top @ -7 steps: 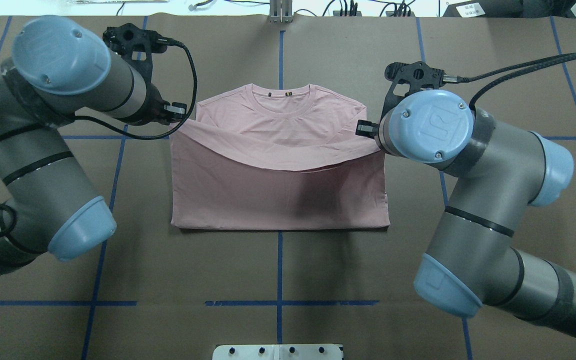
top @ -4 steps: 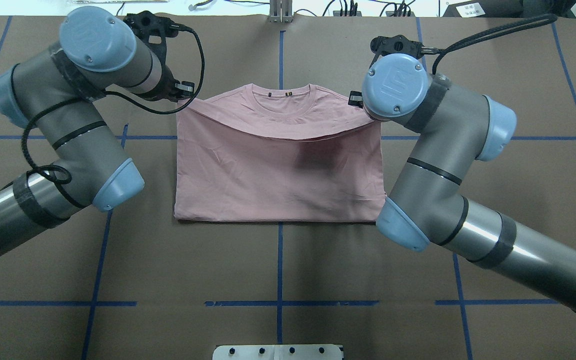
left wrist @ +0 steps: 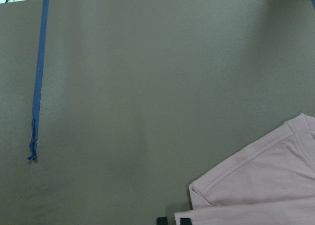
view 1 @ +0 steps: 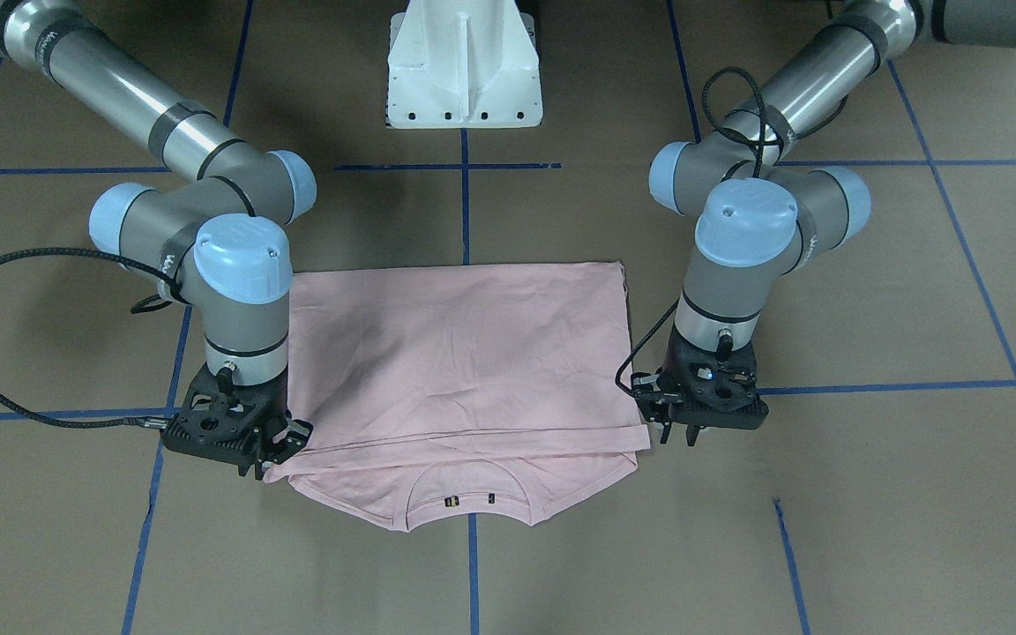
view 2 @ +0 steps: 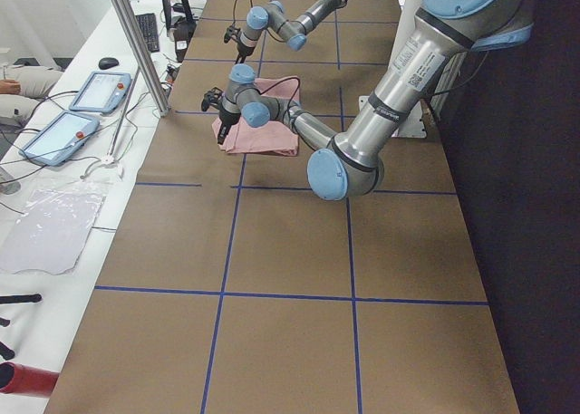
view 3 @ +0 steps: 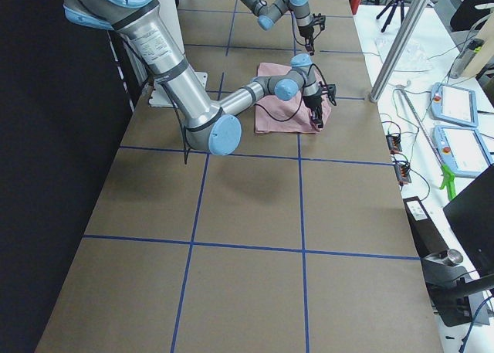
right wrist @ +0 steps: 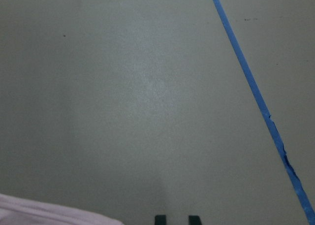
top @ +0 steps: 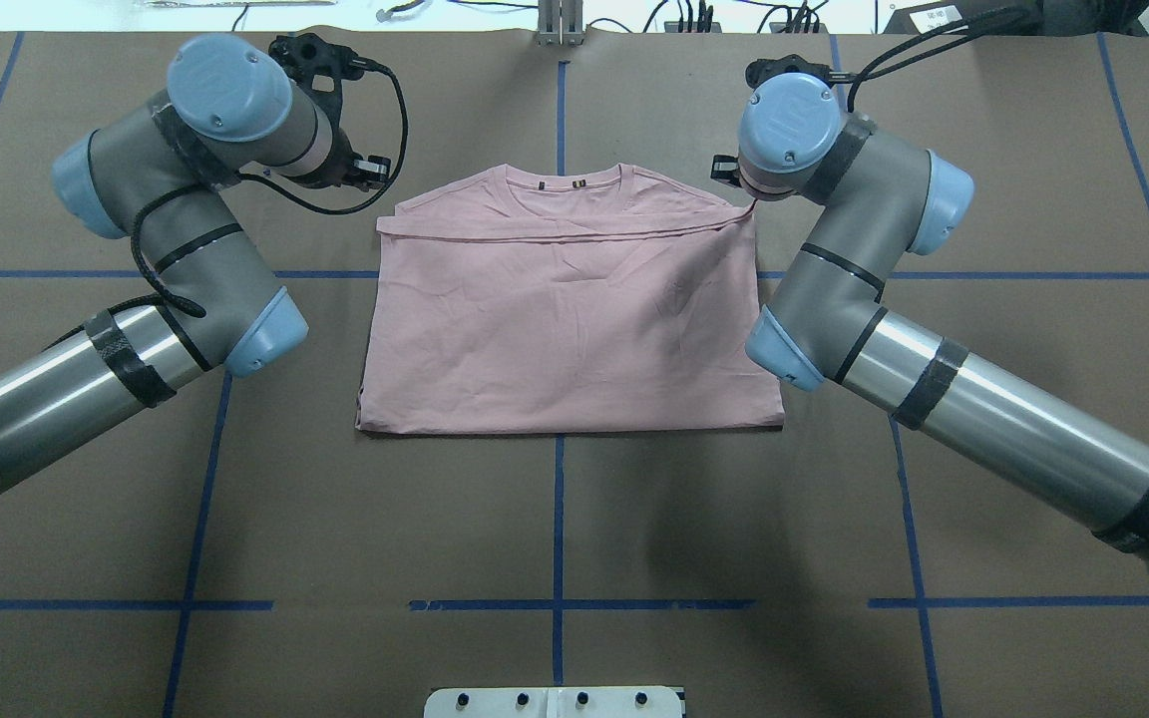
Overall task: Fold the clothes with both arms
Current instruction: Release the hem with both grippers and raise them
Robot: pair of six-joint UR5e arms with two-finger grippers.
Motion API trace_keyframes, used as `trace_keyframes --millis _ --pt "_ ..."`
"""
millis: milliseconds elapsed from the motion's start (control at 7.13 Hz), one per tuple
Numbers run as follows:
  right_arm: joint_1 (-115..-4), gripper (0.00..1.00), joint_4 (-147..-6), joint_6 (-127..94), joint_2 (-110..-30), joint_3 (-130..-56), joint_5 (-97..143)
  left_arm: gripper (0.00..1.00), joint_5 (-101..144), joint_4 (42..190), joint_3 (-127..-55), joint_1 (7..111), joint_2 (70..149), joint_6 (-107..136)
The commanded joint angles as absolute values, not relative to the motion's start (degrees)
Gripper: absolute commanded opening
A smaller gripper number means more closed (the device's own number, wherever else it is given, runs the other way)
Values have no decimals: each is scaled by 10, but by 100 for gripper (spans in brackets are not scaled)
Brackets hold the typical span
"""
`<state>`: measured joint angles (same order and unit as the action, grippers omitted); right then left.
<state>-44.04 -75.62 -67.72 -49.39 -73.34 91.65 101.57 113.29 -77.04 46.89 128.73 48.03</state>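
We see the pink T-shirt folded on the tabletop, collar farthest from the robot. The left claw is just beside its far left corner and the right claw at its far right one, both released. Blue tape grids the brown surface, and tablets lie beyond its far edge.

Brown table with blue tape lines, folded pink T-shirt atop

T-shirt: pale pink, plain on the visible side; collar carries small dark and yellow marks. Bench: matte brown, gridded with blue tape lines. Left arm and right arm: grey-silver with light blue joint caps. Left end effector and right end effector: black. Pedestal, top centre of the front-facing view: white.
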Motion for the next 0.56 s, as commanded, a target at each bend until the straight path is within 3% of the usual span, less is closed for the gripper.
trace_keyframes --millis 0,421 --pt "-448 100 -746 -650 -491 -725 941 100 1020 1141 -789 480 1276 434" --pt "-452 100 -749 -605 -541 -820 986 100 1020 1142 -968 435 1148 493"
